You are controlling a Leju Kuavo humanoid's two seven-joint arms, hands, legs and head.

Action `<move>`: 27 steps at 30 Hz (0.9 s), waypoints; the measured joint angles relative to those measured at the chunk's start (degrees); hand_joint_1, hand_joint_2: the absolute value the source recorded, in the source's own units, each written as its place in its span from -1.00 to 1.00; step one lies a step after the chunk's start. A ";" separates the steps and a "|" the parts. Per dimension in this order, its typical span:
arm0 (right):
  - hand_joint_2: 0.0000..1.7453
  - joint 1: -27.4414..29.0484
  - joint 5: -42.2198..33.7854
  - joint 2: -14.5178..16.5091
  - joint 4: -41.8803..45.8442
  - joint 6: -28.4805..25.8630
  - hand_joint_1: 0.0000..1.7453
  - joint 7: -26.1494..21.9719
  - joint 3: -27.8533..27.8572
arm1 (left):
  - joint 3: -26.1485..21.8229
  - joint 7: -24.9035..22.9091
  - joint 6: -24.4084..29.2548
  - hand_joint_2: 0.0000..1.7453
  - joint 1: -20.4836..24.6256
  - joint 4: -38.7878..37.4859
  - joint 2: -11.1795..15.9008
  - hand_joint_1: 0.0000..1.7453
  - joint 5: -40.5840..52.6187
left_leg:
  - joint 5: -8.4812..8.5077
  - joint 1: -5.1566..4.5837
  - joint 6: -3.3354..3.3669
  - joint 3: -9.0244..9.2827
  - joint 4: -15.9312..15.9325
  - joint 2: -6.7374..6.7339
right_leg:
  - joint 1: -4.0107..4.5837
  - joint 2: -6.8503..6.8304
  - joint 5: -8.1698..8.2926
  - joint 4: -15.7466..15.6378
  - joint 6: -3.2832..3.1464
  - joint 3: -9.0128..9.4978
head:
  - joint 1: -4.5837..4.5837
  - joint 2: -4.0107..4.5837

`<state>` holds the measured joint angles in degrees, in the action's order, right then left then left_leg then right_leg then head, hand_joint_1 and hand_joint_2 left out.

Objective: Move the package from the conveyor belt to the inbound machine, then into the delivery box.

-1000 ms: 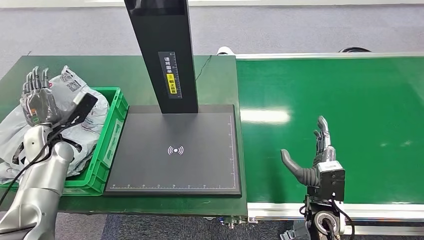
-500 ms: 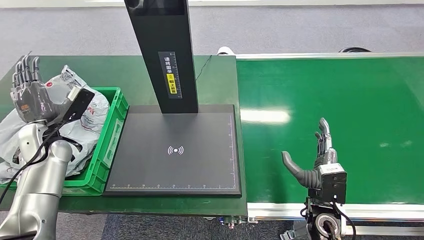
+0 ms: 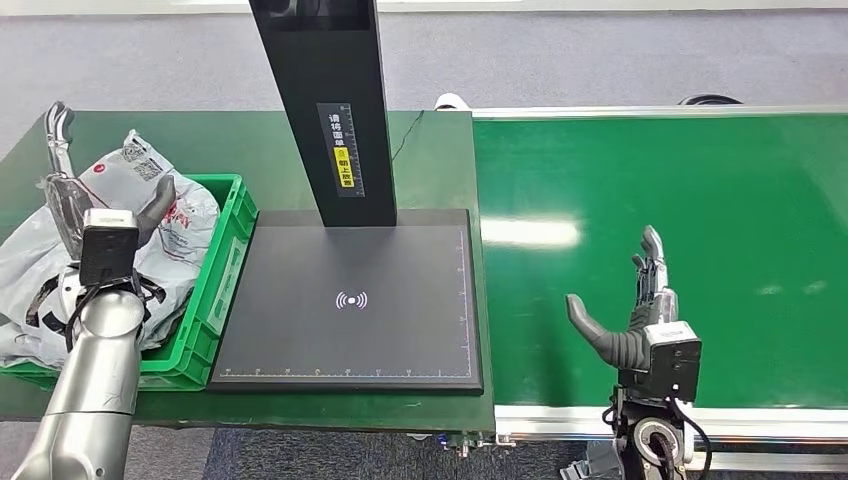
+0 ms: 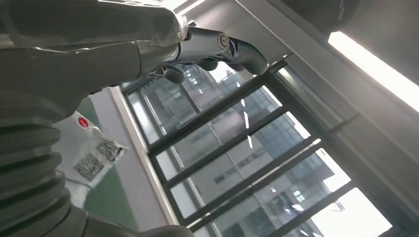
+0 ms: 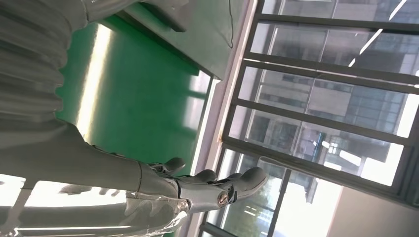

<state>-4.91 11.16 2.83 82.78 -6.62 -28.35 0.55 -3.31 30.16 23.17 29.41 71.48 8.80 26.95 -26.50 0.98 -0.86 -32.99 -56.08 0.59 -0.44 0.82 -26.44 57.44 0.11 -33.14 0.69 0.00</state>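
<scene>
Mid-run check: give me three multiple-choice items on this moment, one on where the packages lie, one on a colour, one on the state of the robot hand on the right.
1. Where do the grey packages lie?
A. in the green crate
B. on the scanner plate
C. on the belt

2. What colour is the conveyor belt?
A. black
B. green
C. grey

3. The right robot hand is:
A. holding a package
B. open, empty
C. pressing the scanner plate

Answers: 1 A, the bags fill the green crate. 2 B, its surface is green. 3 B, its fingers are spread over bare belt.
</scene>
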 joint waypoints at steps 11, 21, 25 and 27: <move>1.00 -2.25 0.71 -0.95 -1.25 1.23 -1.00 -1.27 -2.64 | 2.58 5.36 -13.81 1.00 -5.95 9.20 -3.49 -1.00 -19.45 | -0.01 -0.01 0.00 -0.01 0.00 -0.01 | -0.01 0.00 0.00 0.00 0.00 0.00 | -0.01 0.00; 1.00 -5.74 3.24 -0.90 -2.18 6.88 -1.00 -6.83 -9.79 | 7.29 6.68 -24.67 1.00 -11.97 12.69 -8.00 -1.00 -26.40 | -0.01 0.00 0.00 -0.01 0.01 0.00 | 0.00 0.00 0.00 -0.01 0.00 0.00 | 0.01 0.00; 1.00 -7.69 2.31 0.13 -4.23 8.41 -1.00 -6.92 -12.60 | 9.83 5.79 -28.11 1.00 -12.60 11.69 -9.81 -1.00 -26.96 | 0.00 0.00 0.01 0.00 0.00 0.02 | 0.00 0.00 0.00 -0.01 0.00 0.02 | -0.01 0.00; 1.00 -8.42 1.55 0.56 -5.23 9.37 -1.00 -6.92 -13.42 | 10.77 5.65 -28.80 1.00 -12.63 10.98 -10.41 -1.00 -27.00 | 0.00 0.00 0.01 -0.01 0.00 0.01 | 0.00 -0.01 0.00 0.00 0.00 0.02 | 0.00 0.00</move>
